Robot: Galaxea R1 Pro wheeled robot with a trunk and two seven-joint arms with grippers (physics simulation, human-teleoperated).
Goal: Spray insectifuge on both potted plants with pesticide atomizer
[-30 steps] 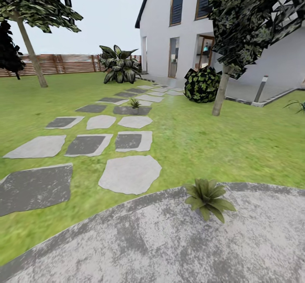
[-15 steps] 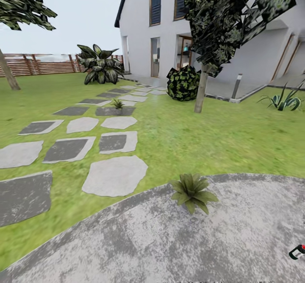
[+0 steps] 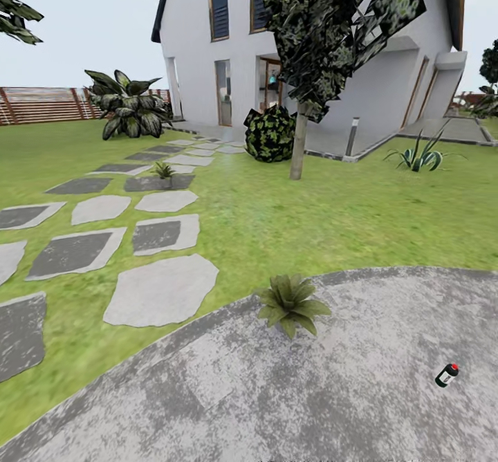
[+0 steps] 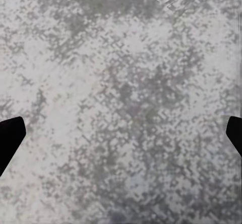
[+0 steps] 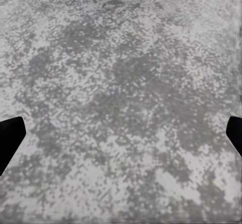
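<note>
The pesticide atomizer [image 3: 446, 375], a small dark bottle with a red tip, lies on the round grey patio [image 3: 277, 393] at the head view's lower right. One potted plant [image 3: 290, 303] stands at the patio's edge near the middle. The other potted plant [image 3: 164, 170] sits farther off among the stepping slabs. In the left wrist view my left gripper [image 4: 121, 133] is open, its dark fingertips [image 4: 10, 138] at the picture's two sides over bare paving. My right gripper [image 5: 121, 133] is likewise open over paving in the right wrist view.
Grey stepping slabs [image 3: 162, 289] cross the lawn on the left toward the white house [image 3: 228, 54]. A tree trunk [image 3: 299, 145], a round bush [image 3: 270, 133] and a grey post [image 3: 352, 137] stand ahead. A broad-leaved bush [image 3: 128, 104] and the wooden fence [image 3: 41, 104] lie far left.
The head camera has turned right, so the whole scene has shifted left. The atomizer, cut by the right edge half a second ago, now shows whole.
</note>
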